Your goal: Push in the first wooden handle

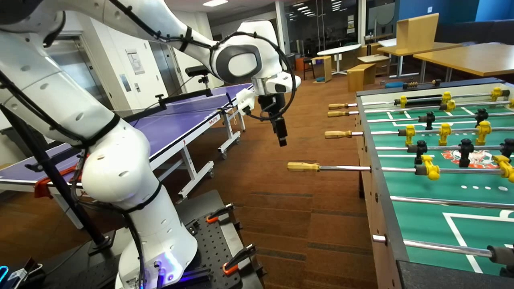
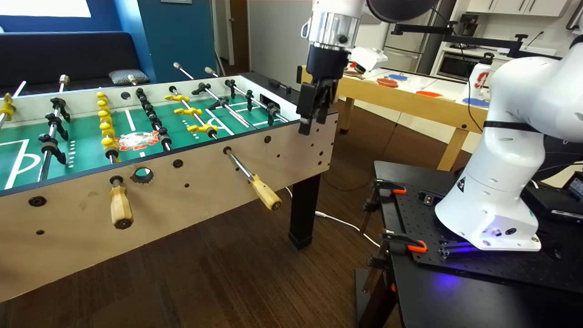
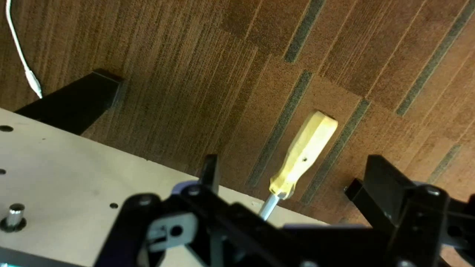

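Note:
The first wooden handle (image 1: pixel 303 166) sits on the end of a steel rod pulled well out from the foosball table's side. It also shows in an exterior view (image 2: pixel 265 192) and in the wrist view (image 3: pixel 305 150). My gripper (image 1: pixel 282 143) is black and points downward. In an exterior view the gripper (image 2: pixel 313 126) hangs higher than the handle, near the table's top edge at its end. In the wrist view the gripper (image 3: pixel 291 161) has its fingers wide apart, with the handle seen below between them. It holds nothing and appears apart from the handle.
The foosball table's wooden side wall (image 2: pixel 205 191) carries another handle (image 2: pixel 120 208) closer in to the wall. A bare rod end (image 3: pixel 15 215) sticks out of this wall. A black table leg (image 2: pixel 306 209) stands below. A purple ping-pong table (image 1: pixel 176 124) is behind the arm.

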